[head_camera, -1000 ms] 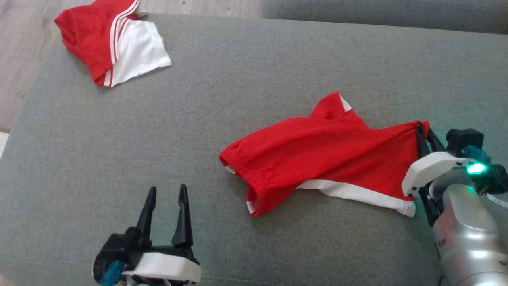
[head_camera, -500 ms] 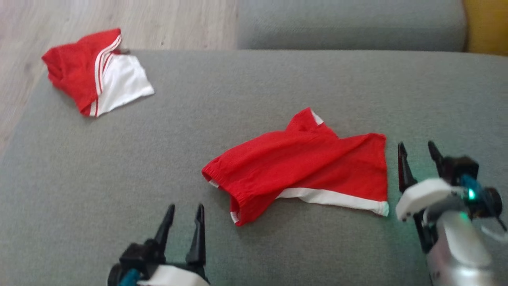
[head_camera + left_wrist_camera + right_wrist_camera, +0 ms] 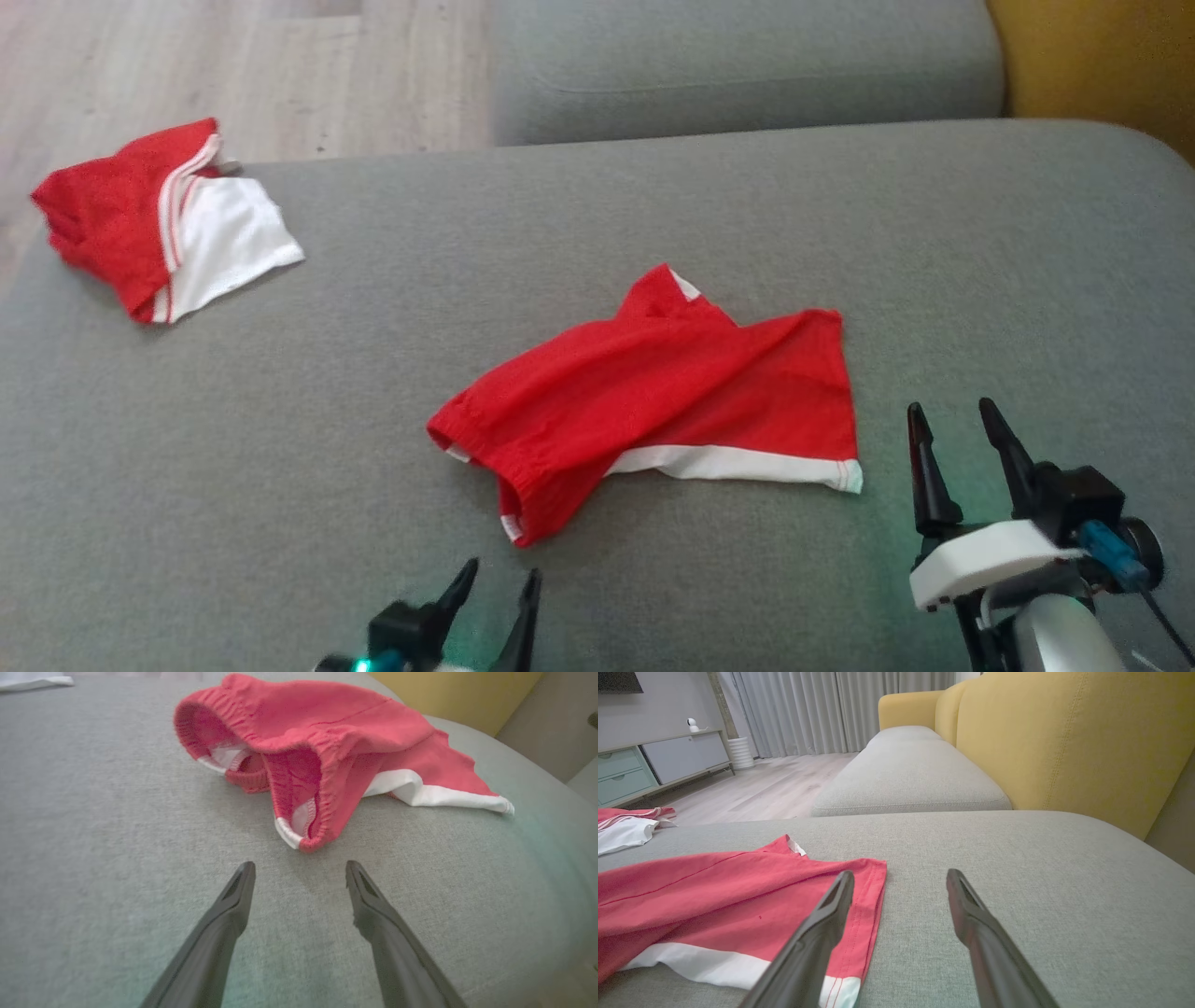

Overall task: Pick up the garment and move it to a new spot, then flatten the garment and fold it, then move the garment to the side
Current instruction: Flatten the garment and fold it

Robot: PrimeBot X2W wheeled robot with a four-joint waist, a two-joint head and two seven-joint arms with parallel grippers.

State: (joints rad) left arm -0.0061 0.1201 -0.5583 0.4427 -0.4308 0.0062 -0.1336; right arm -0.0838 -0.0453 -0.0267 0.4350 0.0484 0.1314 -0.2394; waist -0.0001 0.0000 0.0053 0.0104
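Near the middle of the grey cushion (image 3: 280,485) lies the red garment (image 3: 653,392), rumpled and partly doubled over. In the head view its length runs from 8 o'clock to 2 o'clock. Its elastic waistband (image 3: 485,476) forms the 8 o'clock end, and a white hem (image 3: 738,464) edges the side towards 5 o'clock.

The left gripper (image 3: 502,569) sits at about 7 o'clock from the garment, near the waistband but apart from it. Its fingers (image 3: 233,914) are spread wide and hold nothing. In the left wrist view bare cushion shows between their tips and the gaping waistband.

The right gripper (image 3: 950,411) stands at about 4 o'clock from the garment, just beside the hemmed corner, with its fingers equally wide and empty. In the right wrist view one finger (image 3: 831,919) crosses in front of the cloth's edge; whether it touches cannot be told.

A second garment (image 3: 159,224), red and white and folded, lies at 10 o'clock, well apart, at the cushion's edge by the wooden floor (image 3: 280,65). A yellow backrest (image 3: 1092,65) rises at 2 o'clock.
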